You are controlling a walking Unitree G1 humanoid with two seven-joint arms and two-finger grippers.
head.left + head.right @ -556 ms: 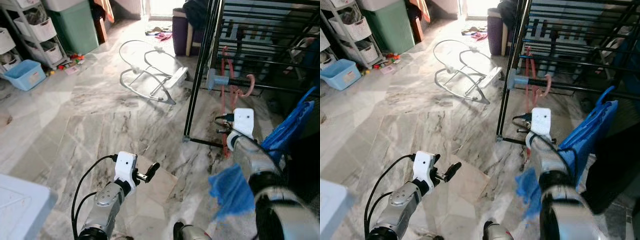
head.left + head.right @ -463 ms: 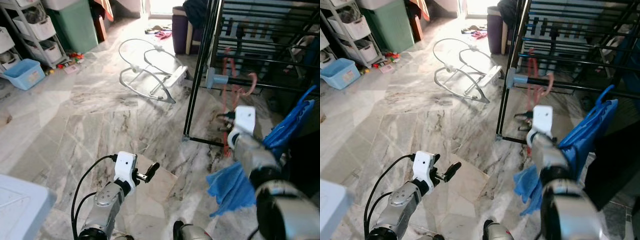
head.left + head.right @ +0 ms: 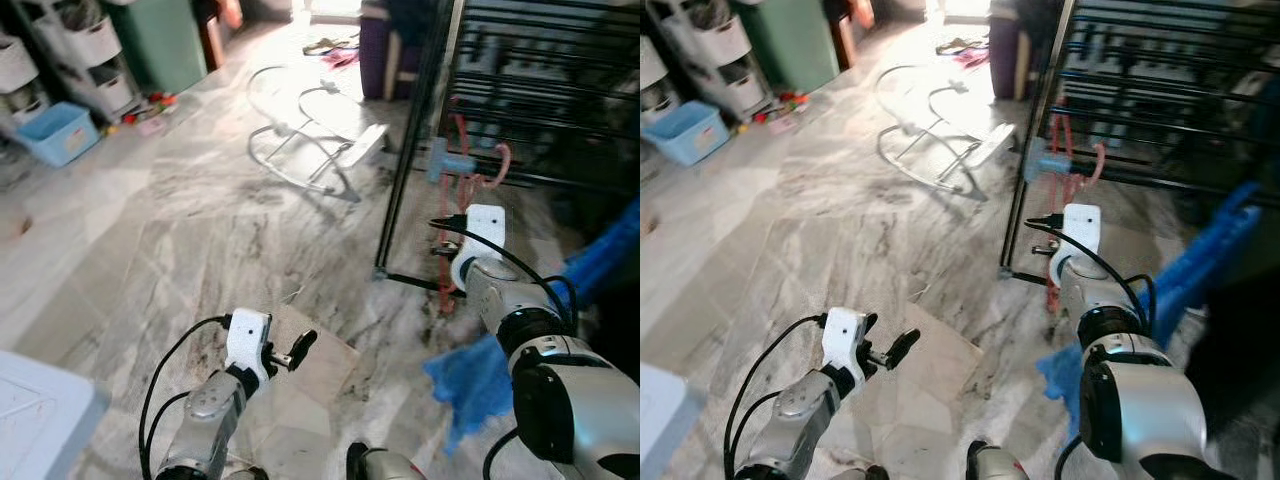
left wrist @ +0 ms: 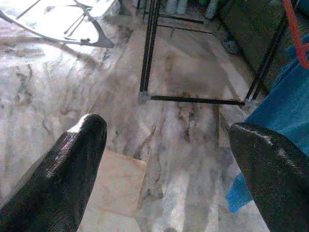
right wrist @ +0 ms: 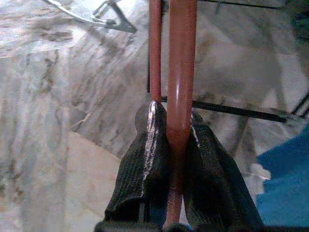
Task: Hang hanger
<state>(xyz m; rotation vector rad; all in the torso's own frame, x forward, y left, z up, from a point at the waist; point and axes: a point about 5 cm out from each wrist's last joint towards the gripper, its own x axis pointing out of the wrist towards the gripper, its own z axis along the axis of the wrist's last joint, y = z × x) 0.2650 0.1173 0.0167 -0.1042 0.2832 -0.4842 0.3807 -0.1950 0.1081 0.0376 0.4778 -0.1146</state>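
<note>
Right gripper (image 5: 176, 145): closed tight on the red hanger (image 5: 181, 82), both black fingers pressed against its bar; in the head views it sits right of centre, at the foot of the black drying rack (image 3: 405, 150).
Red hanger: its hook (image 3: 500, 160) shows in the upper right of the left eye view, just beside a rack rail.
Left gripper (image 4: 164, 159): fingers spread wide apart, holding nothing, low in the lower left above the marble floor (image 3: 200, 230).
Blue cloth (image 3: 475, 375): lower right, beside the right arm.
Wire frame (image 3: 310, 130): lying on the floor, upper centre.
Blue bin (image 3: 60, 130): upper left.
</note>
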